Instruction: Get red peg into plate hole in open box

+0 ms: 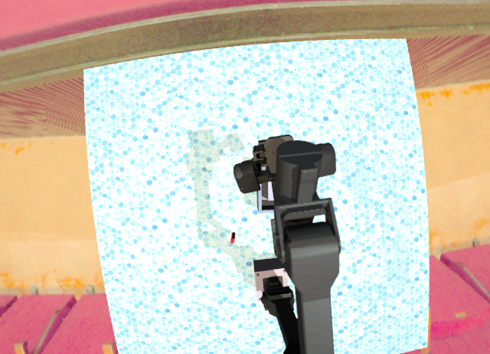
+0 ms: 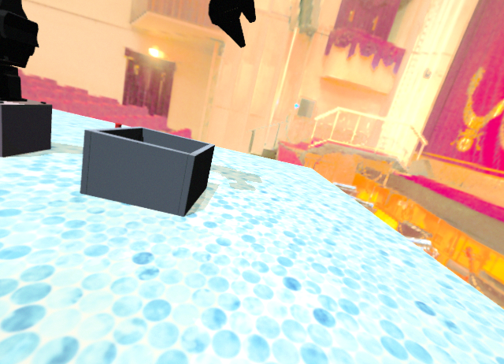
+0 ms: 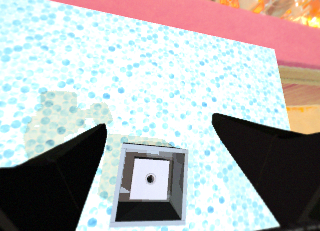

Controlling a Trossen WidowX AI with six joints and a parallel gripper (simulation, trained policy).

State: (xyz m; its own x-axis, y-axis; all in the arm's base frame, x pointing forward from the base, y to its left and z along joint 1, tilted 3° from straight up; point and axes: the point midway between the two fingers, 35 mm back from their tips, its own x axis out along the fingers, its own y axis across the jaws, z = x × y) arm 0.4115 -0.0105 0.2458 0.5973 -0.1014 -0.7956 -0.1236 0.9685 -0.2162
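The red peg (image 1: 232, 237) is on the patterned table, outside the box and toward the arm's base; it seems to stand upright. Its red top (image 2: 117, 125) shows just behind the box's rim. The open grey box (image 2: 136, 169) (image 3: 118, 186) is partly hidden under the arm in the top view. Inside it, the pale plate (image 3: 140, 191) shows with its dark round hole empty. My gripper (image 2: 248, 33) (image 3: 160, 123) is open and empty, high above the table. In the wrist view the box lies below and between the spread fingers. The fingers are hard to make out in the top view.
The arm's base block (image 1: 269, 265) (image 2: 26, 128) stands near the peg, with the dark arm (image 1: 314, 263) reaching from it over the right side of the box. The arm's shadow falls on the table left of the box and close to the peg.
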